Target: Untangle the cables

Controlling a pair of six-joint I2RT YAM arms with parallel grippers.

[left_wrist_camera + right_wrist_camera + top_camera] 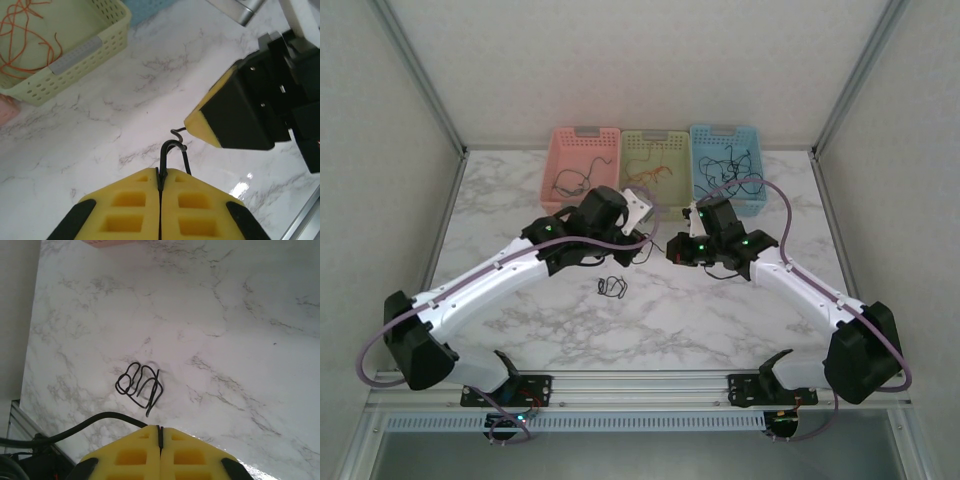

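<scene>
I am working on the black cable (172, 146), a short wire hanging above the table (720, 320) near its centre, between the two grippers. I am holding one end in the left gripper (160, 172), whose yellow pads are pressed together on it. From that seam the wire is rising toward 12 o'clock, hooking over and running toward 2 o'clock to the tip of the right gripper (160, 430). Its jaws are also closed. A thin dark line is showing in their seam, so I am judging that they are pinching the other end.

In the top view a loose black tangle (611, 287) is lying on the marble at 7 o'clock from the grippers. The pink basket (585, 133), green basket (655, 137) and blue basket (725, 131) are standing at 12 o'clock, each with wires in it.

I am judging the step in hand to be freeing one wire. The next move calls for one gripper to let go, and for the other to carry the wire to a basket.
</scene>
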